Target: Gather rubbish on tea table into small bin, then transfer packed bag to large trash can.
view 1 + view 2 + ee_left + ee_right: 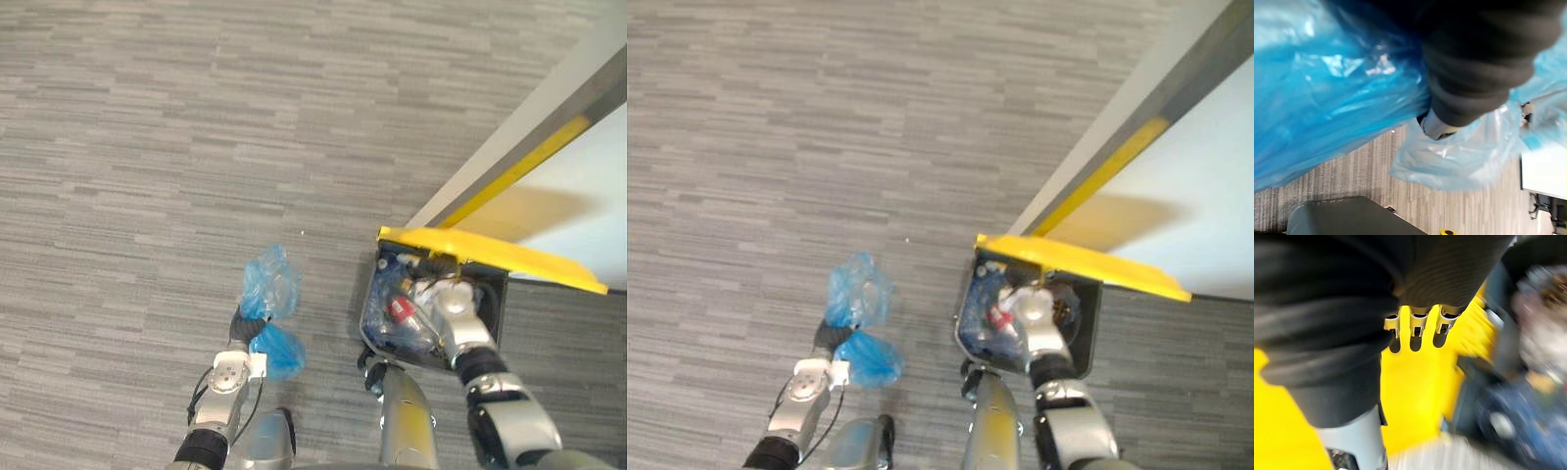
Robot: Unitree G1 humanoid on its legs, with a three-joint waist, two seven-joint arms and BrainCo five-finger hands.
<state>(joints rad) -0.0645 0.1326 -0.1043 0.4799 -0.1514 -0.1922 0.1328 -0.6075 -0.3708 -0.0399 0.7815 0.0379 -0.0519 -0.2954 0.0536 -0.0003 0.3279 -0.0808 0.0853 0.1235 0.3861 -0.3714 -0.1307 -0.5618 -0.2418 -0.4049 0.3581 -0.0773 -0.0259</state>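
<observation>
**Bag Lies Left of the Can Mouth**

My left hand (247,327) is wrapped in the blue packed bag (269,282). My fingers are closed on the bag. The bag hangs above the floor (147,147). The large trash can (495,304) stands near, to my right. My right hand (438,299) is under its raised yellow lid (490,253), fingers open. Judgement: my left arm must travel rightward to the open mouth.

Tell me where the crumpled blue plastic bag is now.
Head views, lower left: the crumpled blue plastic bag is gripped in the left robot hand above the grey carpet, left of the dark trash can with the raised yellow lid.
</observation>
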